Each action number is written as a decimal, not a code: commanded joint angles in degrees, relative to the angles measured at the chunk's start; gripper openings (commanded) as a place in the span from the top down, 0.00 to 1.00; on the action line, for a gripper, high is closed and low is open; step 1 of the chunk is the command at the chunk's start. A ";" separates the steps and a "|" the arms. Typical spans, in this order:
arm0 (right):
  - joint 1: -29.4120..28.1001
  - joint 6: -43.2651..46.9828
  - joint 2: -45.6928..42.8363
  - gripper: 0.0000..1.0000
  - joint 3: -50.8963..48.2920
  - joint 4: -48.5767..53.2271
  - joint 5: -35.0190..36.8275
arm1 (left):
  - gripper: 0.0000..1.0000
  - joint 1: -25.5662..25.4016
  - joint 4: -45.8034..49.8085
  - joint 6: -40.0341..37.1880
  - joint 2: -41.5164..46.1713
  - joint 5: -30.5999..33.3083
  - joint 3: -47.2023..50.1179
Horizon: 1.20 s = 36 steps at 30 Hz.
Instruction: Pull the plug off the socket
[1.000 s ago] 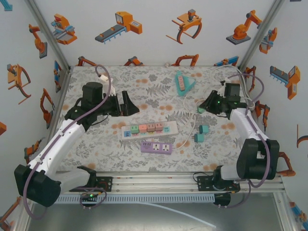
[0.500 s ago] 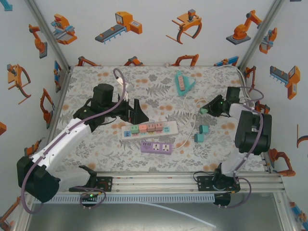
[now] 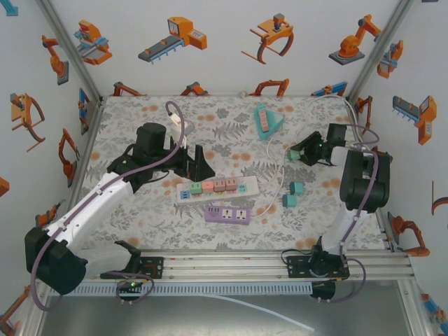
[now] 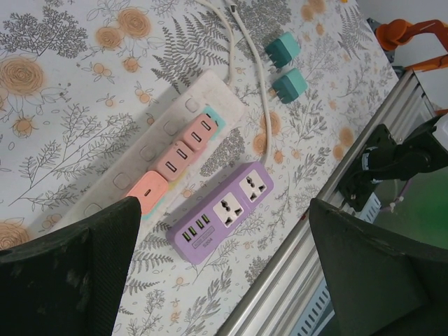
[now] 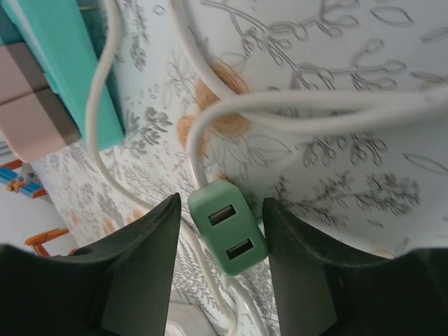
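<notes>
Right end effector (image 5: 221, 210) | jaws flank green plug (image 5: 228, 236) | gap on one side

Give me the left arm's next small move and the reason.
Probably lower the left end effector onto the nearest pink plug, with its jaws on either side of it. The end effector hangs wide open above the table, holding nothing, while pink plugs sit in the white strip.
</notes>
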<state>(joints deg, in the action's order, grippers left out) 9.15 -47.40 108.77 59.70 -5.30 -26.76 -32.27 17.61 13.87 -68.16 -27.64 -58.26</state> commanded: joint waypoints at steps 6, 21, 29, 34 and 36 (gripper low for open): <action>-0.42 2.99 -0.91 0.38 4.41 6.61 5.26 | 0.03 -0.23 0.59 -1.67 -0.92 2.29 -0.41; -4.67 23.19 -15.17 0.36 14.56 12.38 4.50 | 0.03 1.64 2.72 4.51 2.15 19.11 1.46; -18.82 49.66 -21.87 0.36 17.47 9.53 -5.81 | 0.03 9.13 1.93 15.03 6.56 22.95 7.07; -28.54 65.66 -23.30 0.30 16.40 12.53 -11.61 | 0.03 12.81 4.47 16.81 7.91 23.68 10.36; -31.93 71.88 -23.06 0.29 16.59 16.26 -14.54 | 0.03 14.20 4.89 17.05 7.76 22.10 11.25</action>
<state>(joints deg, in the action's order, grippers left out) -19.64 10.57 86.54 76.14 6.61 -35.16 -19.53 20.64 28.38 -61.04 -4.97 -48.42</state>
